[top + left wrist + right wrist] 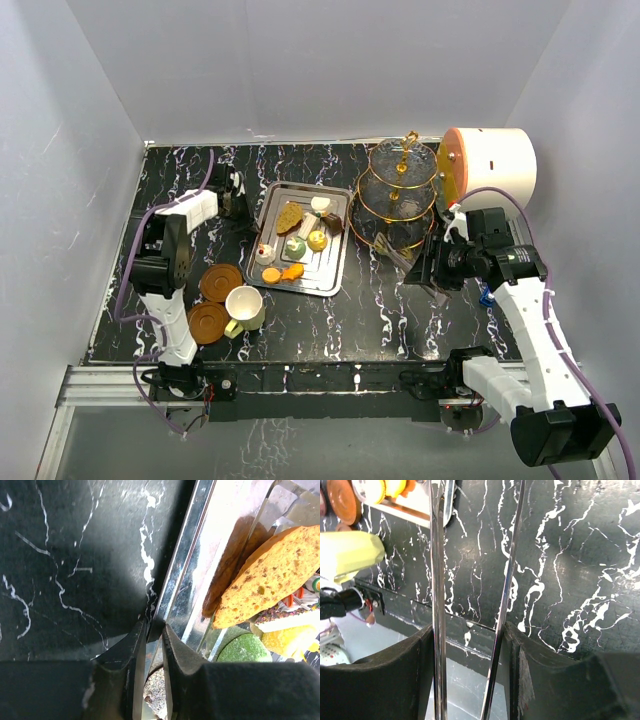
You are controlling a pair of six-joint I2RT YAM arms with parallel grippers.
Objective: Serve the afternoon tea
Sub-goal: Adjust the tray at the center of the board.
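Small cakes lie on a steel tray (338, 262): a big orange-brown slice (290, 215), a white one (320, 204), a yellow one (317, 240), a green one (295, 247) and an orange one (292, 271). My left gripper (236, 198) is shut on the tray's left rim (192, 560); in the left wrist view the left gripper (154, 630) has the orange slice (275, 570) and the green cake (245, 647) just beyond it. The gold-framed glass stand (400, 190) rises right of the tray. My right gripper (432, 264) holds metal tongs (437, 580) in front of the stand.
A cream cup (245, 305) stands by two brown saucers (221, 282) (208, 322) at the front left. A big white cylinder with an orange end (495, 165) lies right of the stand at the back right. White walls close the table on three sides.
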